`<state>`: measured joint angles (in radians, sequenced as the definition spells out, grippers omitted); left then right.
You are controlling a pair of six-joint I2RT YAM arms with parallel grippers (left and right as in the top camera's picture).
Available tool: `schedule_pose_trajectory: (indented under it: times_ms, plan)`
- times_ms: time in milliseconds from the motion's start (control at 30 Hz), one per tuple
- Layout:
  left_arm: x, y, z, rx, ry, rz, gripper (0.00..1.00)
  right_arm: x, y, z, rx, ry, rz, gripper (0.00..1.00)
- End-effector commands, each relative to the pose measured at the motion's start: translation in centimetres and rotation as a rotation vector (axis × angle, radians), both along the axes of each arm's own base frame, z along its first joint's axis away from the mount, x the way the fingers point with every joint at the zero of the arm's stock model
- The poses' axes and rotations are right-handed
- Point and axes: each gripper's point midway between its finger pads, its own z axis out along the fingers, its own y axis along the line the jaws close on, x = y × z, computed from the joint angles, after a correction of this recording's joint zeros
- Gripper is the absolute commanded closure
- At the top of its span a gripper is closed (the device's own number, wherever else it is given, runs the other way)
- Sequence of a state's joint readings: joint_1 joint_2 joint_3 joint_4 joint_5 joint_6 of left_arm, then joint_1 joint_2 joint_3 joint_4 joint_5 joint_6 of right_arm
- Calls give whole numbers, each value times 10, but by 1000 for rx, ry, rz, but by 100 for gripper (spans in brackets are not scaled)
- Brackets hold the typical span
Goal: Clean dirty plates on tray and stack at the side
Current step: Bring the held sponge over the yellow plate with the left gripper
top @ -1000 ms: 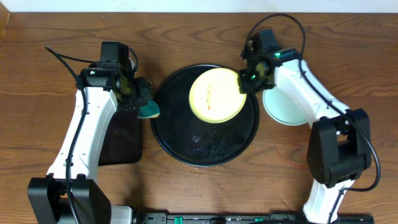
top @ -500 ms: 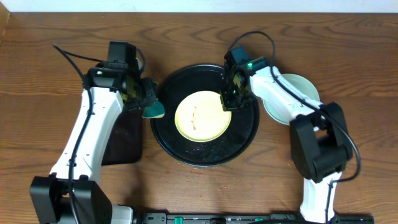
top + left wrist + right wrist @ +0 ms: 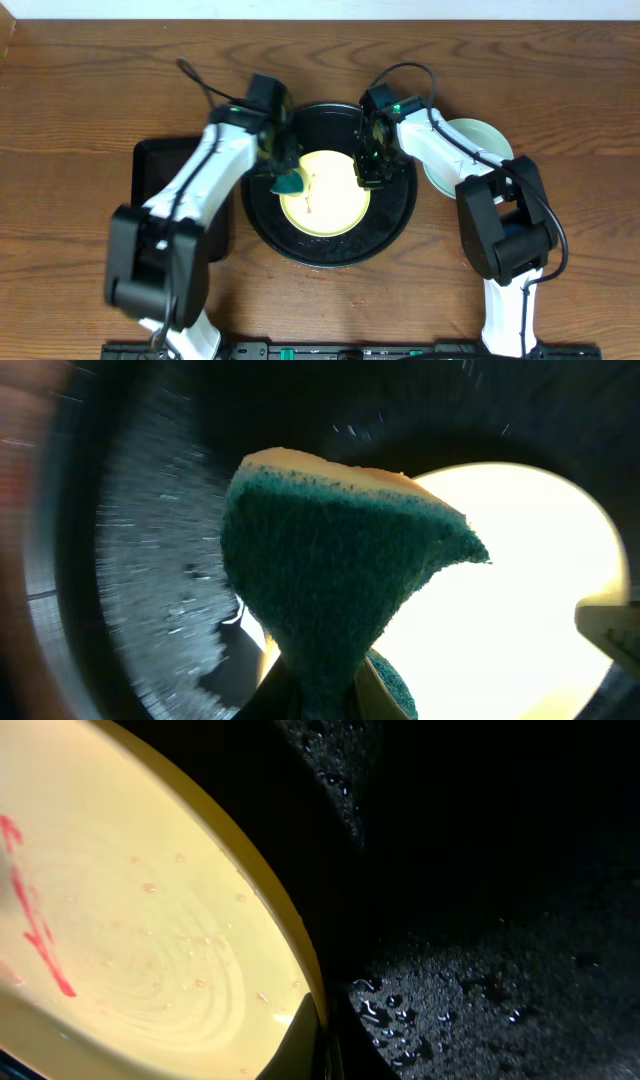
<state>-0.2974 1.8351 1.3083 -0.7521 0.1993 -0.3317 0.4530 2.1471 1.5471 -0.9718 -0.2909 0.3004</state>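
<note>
Overhead — wood table (image 3: 80,90), seemingly wet tray (image 3: 395,215)

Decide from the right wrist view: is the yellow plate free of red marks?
No, a red smear runs down the left part of the yellow plate.

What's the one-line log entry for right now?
stage: wiping | left jaws: shut on sponge, at yellow plate edge | right jaws: shut on plate rim | plate: in tray, red smear showing | side: mint plate
</note>
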Motion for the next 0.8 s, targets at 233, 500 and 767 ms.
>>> schedule_pose_trajectory:
  times_ms: [233,500,767]
  plan:
    - [-17,-12,-55,59,145,-61,93,-9,1,-21,0,71,-14,99]
    - [-30,-31,-57,-18,201,-96,93,-9,1,-21,1,70,-13,98]
    - [-60,-82,-51,-121,251,-213,93,-9,1,-21,2,69,-6,97]
